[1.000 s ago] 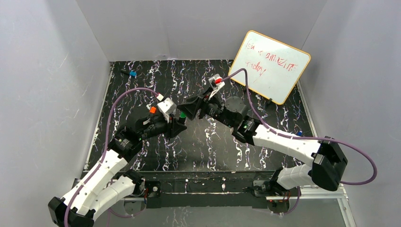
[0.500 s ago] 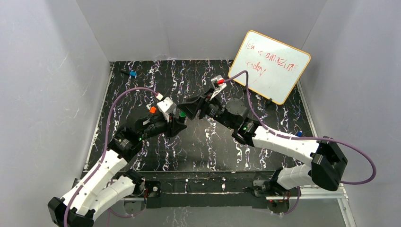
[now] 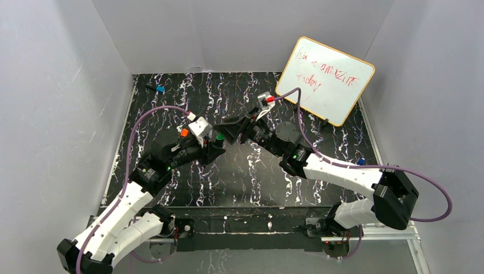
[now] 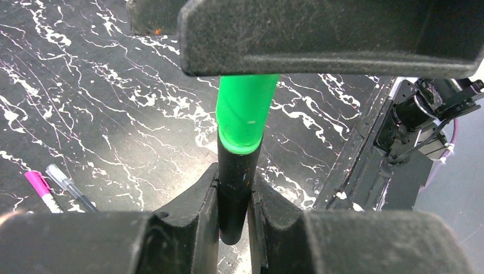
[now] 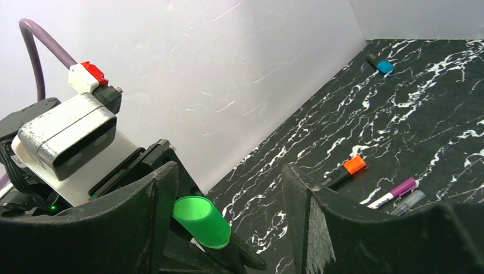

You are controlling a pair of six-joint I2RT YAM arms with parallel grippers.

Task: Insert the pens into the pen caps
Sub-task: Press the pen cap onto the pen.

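My left gripper (image 4: 235, 197) is shut on a short black marker (image 4: 234, 177), held above the table. A green cap (image 4: 245, 114) sits on the marker's far end. In the right wrist view the cap (image 5: 202, 221) lies between my right gripper's (image 5: 228, 188) open jaws, close against the left finger (image 5: 162, 200). The two grippers meet at mid-table in the top view, left (image 3: 212, 149) and right (image 3: 226, 132), with the cap (image 3: 219, 137) between them. An orange-capped marker (image 5: 347, 170) and a purple pen (image 5: 394, 192) lie on the table.
A whiteboard (image 3: 325, 80) leans at the back right. A blue-capped pen (image 3: 158, 89) lies at the far left, and a small blue piece (image 3: 361, 161) near the right edge. A clear slim pen (image 4: 71, 187) lies beside the purple pen (image 4: 40, 188). Grey walls enclose the table.
The right arm's wrist has turned slightly. Both grippers stay together at the green cap, and the left arm holds still.
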